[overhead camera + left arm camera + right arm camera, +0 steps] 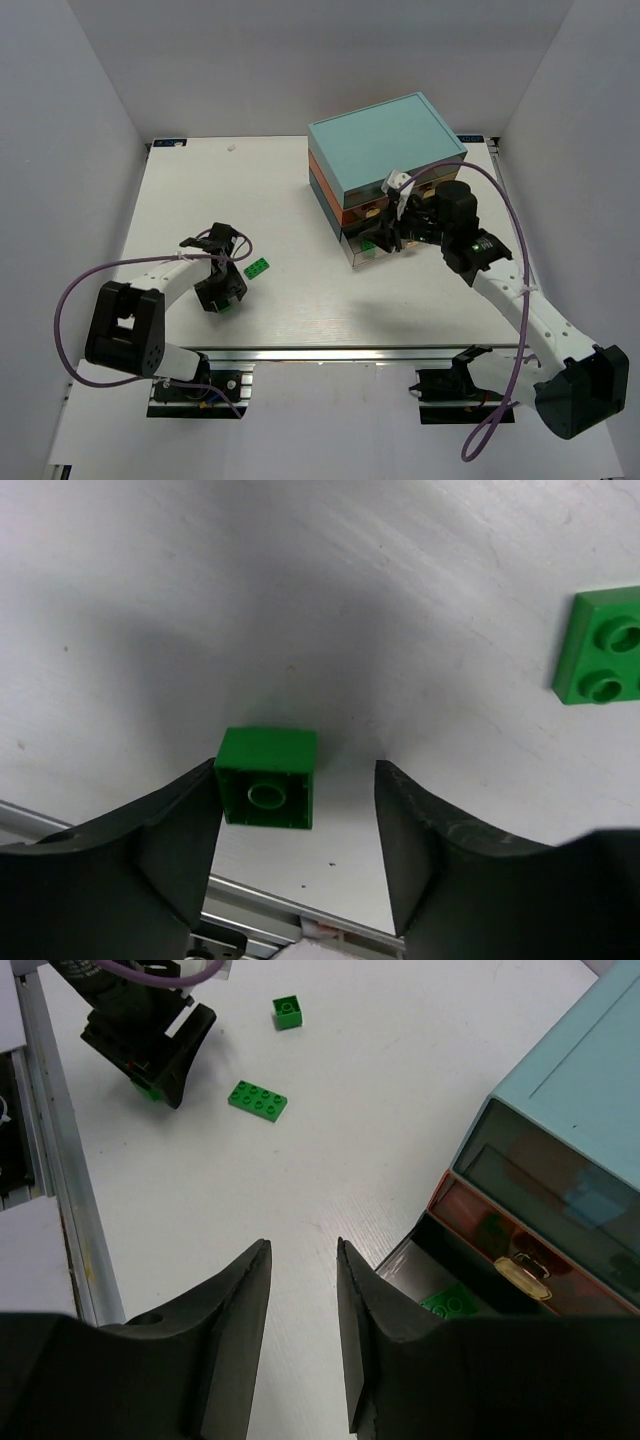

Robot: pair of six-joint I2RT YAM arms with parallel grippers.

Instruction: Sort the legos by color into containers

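A small green lego [266, 778] lies on its side on the table between my left gripper's [298, 768] fingers, close against the left finger, with a gap to the right one. That gripper [225, 297] stands open near the front left. A flat green lego [257, 267] lies just right of it, and another small green lego [288, 1012] lies farther off. My right gripper [302, 1243] is open and empty beside the chest [385, 140]. The chest's bottom drawer [420, 1260] is pulled out with a green lego [450, 1303] inside.
The chest stands at the back right, with closed orange [520, 1230] and teal [560, 1175] drawers above the pulled-out one. A metal rail [340, 350] runs along the table's front edge, close in front of the left gripper. White walls enclose the table.
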